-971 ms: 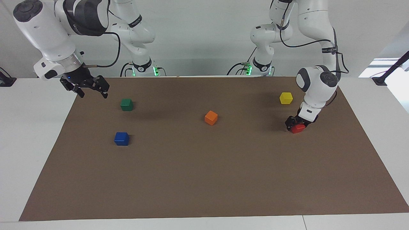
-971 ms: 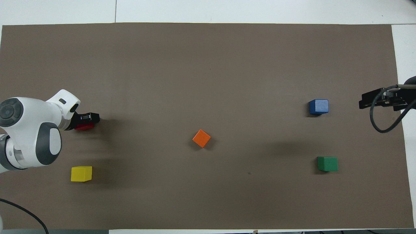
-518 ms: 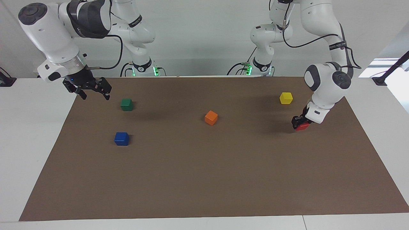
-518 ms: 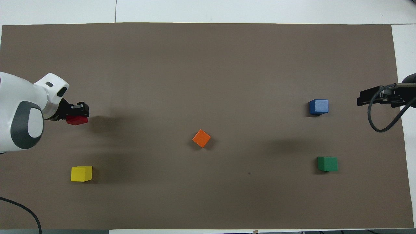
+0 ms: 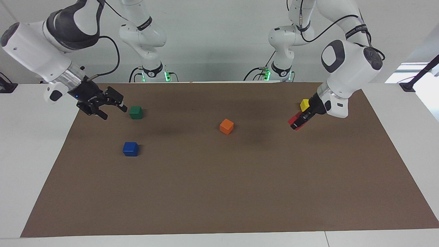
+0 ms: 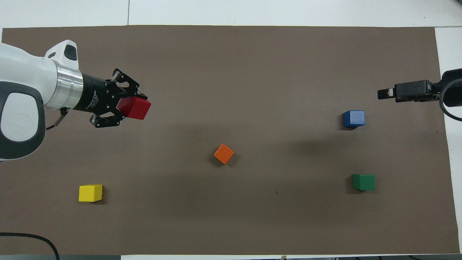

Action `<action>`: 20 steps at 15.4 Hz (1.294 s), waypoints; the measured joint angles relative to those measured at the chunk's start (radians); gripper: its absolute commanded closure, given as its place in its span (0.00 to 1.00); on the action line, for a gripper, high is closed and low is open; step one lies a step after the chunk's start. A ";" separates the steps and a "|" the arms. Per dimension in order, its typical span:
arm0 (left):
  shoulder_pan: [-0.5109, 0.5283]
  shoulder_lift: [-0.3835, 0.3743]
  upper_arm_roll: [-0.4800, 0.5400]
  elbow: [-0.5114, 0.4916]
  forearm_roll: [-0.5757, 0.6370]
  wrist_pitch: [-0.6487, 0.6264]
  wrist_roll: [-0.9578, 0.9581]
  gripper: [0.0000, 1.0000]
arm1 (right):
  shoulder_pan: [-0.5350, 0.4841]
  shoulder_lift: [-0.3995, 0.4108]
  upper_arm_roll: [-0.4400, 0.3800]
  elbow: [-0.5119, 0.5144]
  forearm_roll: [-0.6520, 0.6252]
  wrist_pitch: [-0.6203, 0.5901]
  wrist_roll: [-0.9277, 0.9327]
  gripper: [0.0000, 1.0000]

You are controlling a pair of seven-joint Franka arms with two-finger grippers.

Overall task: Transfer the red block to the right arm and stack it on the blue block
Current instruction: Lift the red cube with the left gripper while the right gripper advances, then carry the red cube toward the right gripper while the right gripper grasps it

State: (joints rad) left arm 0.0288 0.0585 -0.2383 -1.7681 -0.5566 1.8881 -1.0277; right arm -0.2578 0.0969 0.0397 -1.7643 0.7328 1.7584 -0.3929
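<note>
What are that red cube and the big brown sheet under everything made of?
Red block, held in the left hand: probably painted wood or plastic; crisp edges, smooth even colour with a slight sheen. Brown sheet: looks like matte paper or thin card; flat, no shine, straight cut edges on the white table.

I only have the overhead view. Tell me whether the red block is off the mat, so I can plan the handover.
Observer: It is. The facing view shows the red block hanging clear above the mat, clamped in the left end effector.
Operator: Now report the right end effector.
Observer: The right end effector is up in the air over the mat at the right arm's end, its fingers spread open with nothing between them.
</note>
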 measured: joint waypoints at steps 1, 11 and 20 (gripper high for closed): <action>0.000 -0.018 -0.008 0.003 -0.073 -0.012 -0.036 1.00 | -0.005 0.011 0.000 -0.001 0.064 -0.018 -0.015 0.00; -0.168 -0.133 -0.088 -0.249 -0.659 0.299 -0.232 1.00 | -0.005 0.183 0.004 -0.165 0.708 -0.377 -0.350 0.00; -0.272 -0.130 -0.087 -0.345 -0.995 0.399 -0.007 1.00 | 0.127 0.407 0.008 -0.180 1.032 -0.649 -0.593 0.00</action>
State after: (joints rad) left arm -0.2435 -0.0713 -0.3258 -2.1136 -1.5516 2.2869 -1.0345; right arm -0.1308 0.5037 0.0481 -1.9438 1.7650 1.1098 -0.9858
